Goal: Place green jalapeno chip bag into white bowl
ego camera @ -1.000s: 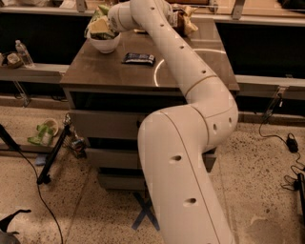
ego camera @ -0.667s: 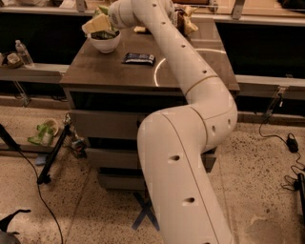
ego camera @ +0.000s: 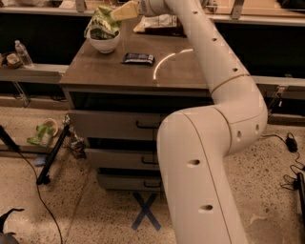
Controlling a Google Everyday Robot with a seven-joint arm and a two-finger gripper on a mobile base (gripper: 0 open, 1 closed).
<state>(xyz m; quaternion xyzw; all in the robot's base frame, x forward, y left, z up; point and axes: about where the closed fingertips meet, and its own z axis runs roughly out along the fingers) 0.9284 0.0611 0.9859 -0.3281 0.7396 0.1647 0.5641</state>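
The green jalapeno chip bag (ego camera: 101,23) stands upright inside the white bowl (ego camera: 104,44), at the back left of the cabinet top. Its crinkled top sticks well above the rim. My gripper (ego camera: 119,13) hangs just to the right of the bag's top, level with it, its pale tip at the bag's upper right edge. I cannot tell if it touches the bag. My white arm (ego camera: 209,57) reaches in from the lower right, across the top.
A small dark blue snack bar (ego camera: 138,58) lies on the brown cabinet top (ego camera: 119,74), right of the bowl. A brown-and-yellow bag (ego camera: 159,23) lies at the back behind my arm. Drawers are below. A water bottle (ego camera: 22,52) stands on the left ledge.
My gripper has moved a little to the right, from over the bowl to beside the bag's top. The bag now stands in the bowl.
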